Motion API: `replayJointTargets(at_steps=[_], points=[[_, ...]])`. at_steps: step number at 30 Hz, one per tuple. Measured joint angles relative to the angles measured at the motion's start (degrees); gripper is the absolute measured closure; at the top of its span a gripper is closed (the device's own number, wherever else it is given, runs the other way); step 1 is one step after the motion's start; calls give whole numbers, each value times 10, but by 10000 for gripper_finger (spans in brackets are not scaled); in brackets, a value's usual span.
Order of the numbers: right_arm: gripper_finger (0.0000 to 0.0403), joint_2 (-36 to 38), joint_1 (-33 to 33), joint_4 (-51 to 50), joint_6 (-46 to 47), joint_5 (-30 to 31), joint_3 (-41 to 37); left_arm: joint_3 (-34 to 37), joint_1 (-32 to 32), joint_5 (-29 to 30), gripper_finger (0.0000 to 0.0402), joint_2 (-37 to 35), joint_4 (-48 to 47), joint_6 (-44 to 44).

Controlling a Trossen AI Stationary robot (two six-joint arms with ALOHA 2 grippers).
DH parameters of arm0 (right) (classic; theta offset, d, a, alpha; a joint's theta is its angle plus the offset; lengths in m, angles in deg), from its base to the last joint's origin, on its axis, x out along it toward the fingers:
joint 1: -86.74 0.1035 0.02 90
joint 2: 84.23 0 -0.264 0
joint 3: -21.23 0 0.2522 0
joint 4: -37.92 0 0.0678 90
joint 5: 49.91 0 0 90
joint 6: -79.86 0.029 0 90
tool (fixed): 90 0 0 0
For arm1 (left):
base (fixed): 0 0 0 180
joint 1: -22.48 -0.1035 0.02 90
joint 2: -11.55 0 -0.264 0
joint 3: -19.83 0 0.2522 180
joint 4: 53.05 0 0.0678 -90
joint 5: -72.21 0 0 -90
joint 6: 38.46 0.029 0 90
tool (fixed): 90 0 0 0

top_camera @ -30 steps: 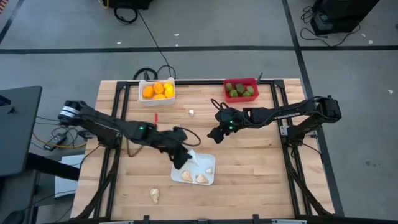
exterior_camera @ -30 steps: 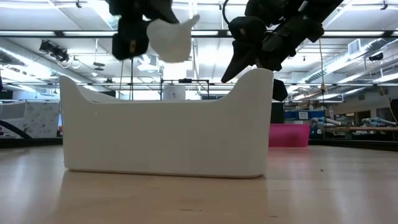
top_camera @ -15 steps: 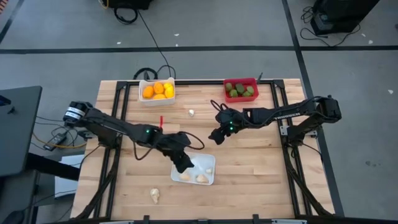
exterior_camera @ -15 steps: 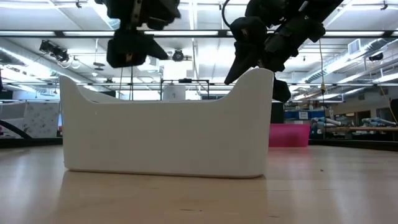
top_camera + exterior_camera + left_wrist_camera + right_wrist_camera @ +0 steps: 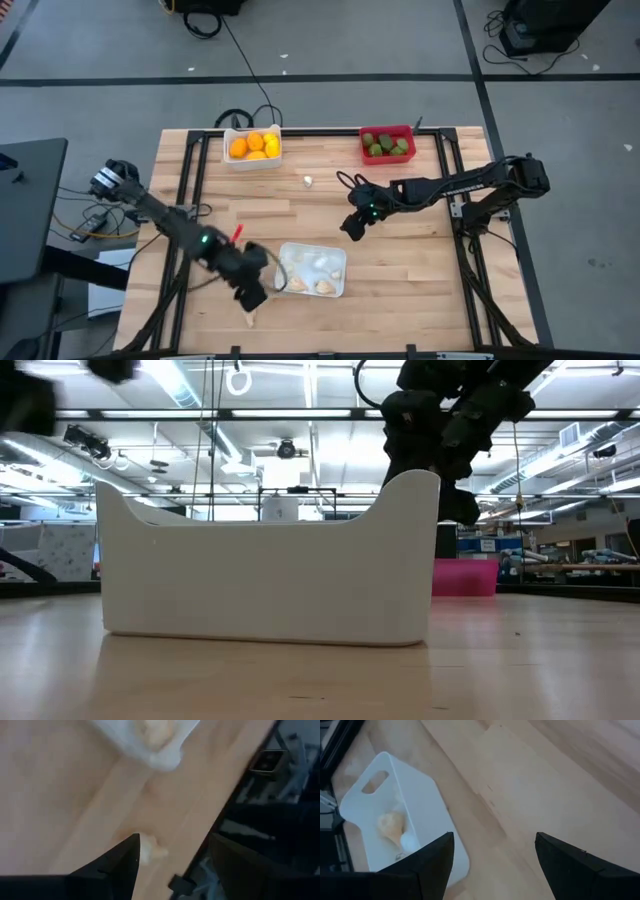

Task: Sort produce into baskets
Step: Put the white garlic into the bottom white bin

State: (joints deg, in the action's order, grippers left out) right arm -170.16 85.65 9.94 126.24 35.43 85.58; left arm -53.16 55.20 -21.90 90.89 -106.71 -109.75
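Note:
A shallow white tray (image 5: 336, 252) near the table's middle front holds garlic bulbs (image 5: 324, 287). One more bulb (image 5: 249, 317) lies on the wood near the front edge. My left gripper (image 5: 252, 296) hovers open just above and behind that bulb (image 5: 151, 849), touching nothing. To the right of the tray my right gripper (image 5: 350, 230) hangs open and empty, looking down at the tray (image 5: 425, 795). At the back stand a white bin of orange fruits (image 5: 252, 146) and a red bin of green fruits (image 5: 387, 143).
A small white garlic piece (image 5: 308, 181) lies on the table between the two back bins. In the low view the tray's near wall (image 5: 270, 575) hides most of the table behind it, with the red bin (image 5: 465, 577) beyond. Bare wood lies right of the tray.
My left gripper, which held a garlic bulb over the tray, has let it go into the tray. It has then swung toward the table's near left, turning and tipping down, and now hangs over the loose bulb by the front edge.

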Motion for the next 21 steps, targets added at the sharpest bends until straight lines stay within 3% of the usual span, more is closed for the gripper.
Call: replayJointTargets(at_steps=[4, 8, 21], points=[[115, 0, 0, 0, -4, 9, 0, 19, 63, 33, 161, 29, -1, -171], [116, 0, 1, 2, -11, 30, 0, 33, 94, 33, 161, 60, 42, -269], [116, 0, -26, 5, -46, 6, 0, 34, 101, 16, 161, 172, 95, -313]])
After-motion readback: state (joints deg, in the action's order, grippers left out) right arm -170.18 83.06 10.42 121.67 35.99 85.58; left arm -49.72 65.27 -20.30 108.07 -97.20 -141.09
